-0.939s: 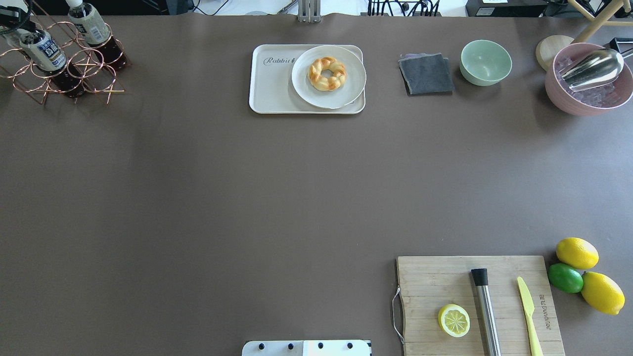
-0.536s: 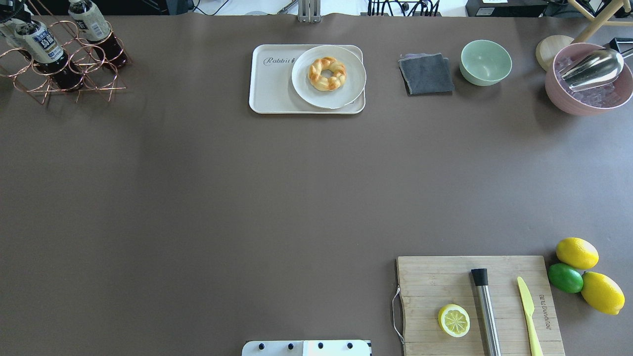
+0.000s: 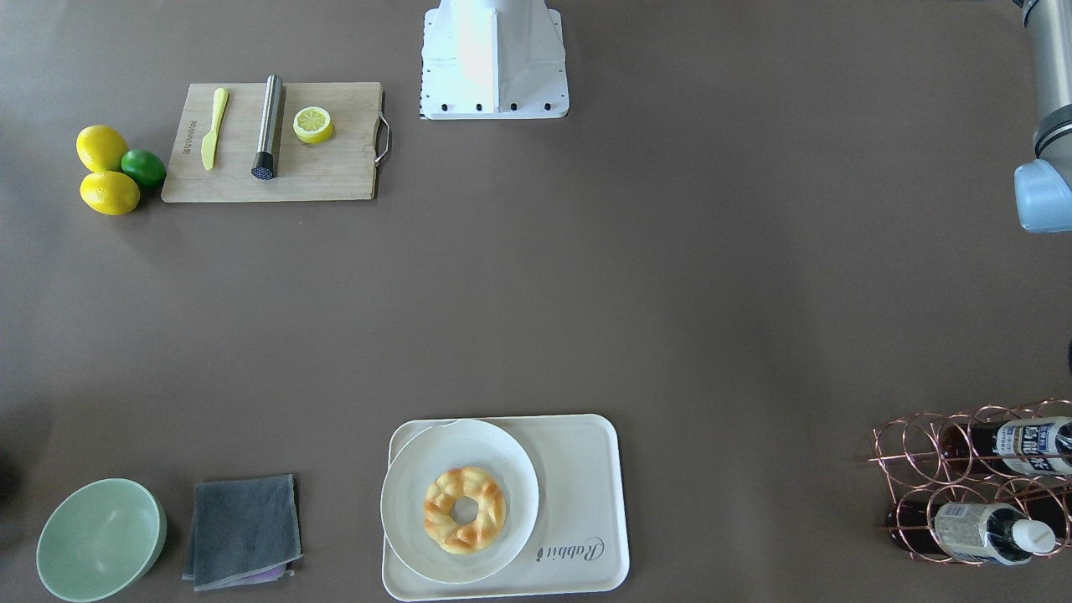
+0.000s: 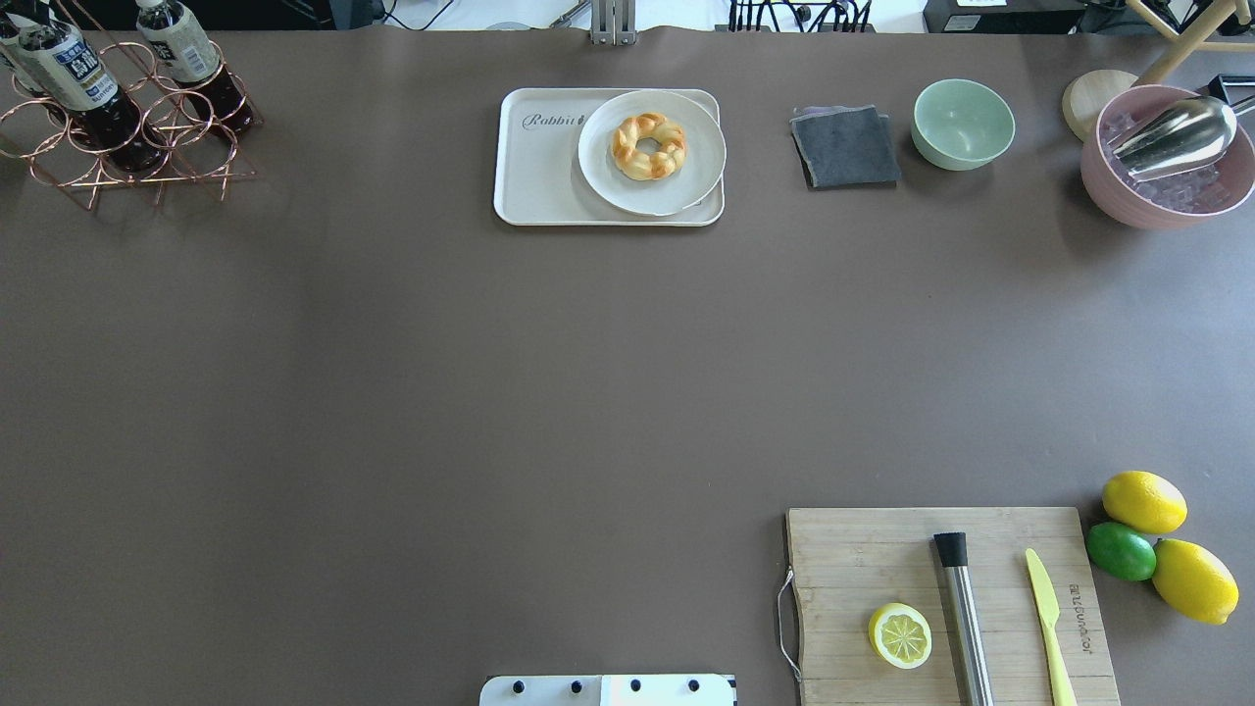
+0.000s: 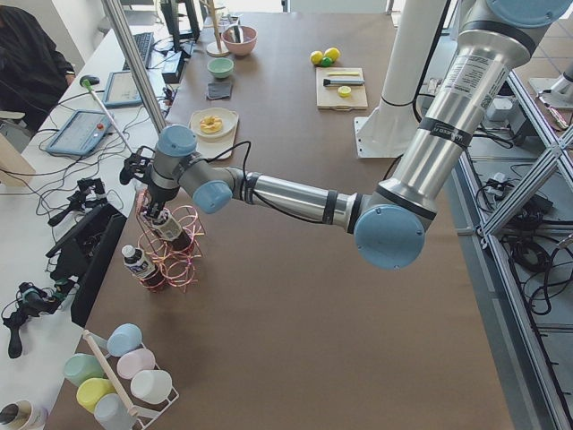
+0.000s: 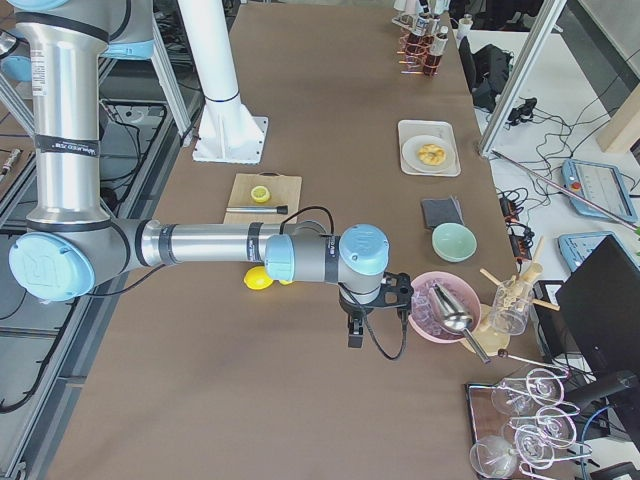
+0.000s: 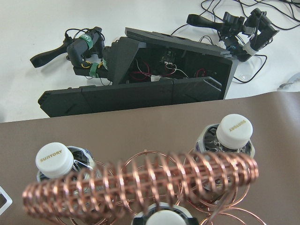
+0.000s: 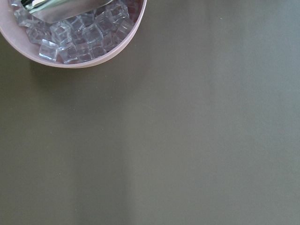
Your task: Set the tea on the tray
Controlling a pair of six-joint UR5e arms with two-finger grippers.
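Overhead exterior view: you see the tea (image 4: 80,83) leaning in the copper wire rack (image 4: 201,147) at the far left corner of the counter (image 4: 441,392). A 2nd bottle (image 4: 186,59) w/ a paler label sits in the rack just beside it. The tray (image 4: 539,181) is well apart from the tea, at the middle of the far edge. A round white plate (image 4: 691,181) w/ a braided bread ring (image 4: 648,146) fills most of the tray; the part w/ the word "Rabbit" is bare.

In the exterior left view the left arm (image 5: 286,197) reaches to the rack & the left jaws grip the tea's cap. They are partly closed, stopped by it.

In the exterior right view the right jaws point down near the pink bowl (image 6: 420,325) of ice. You can't tell if they are open or closed.
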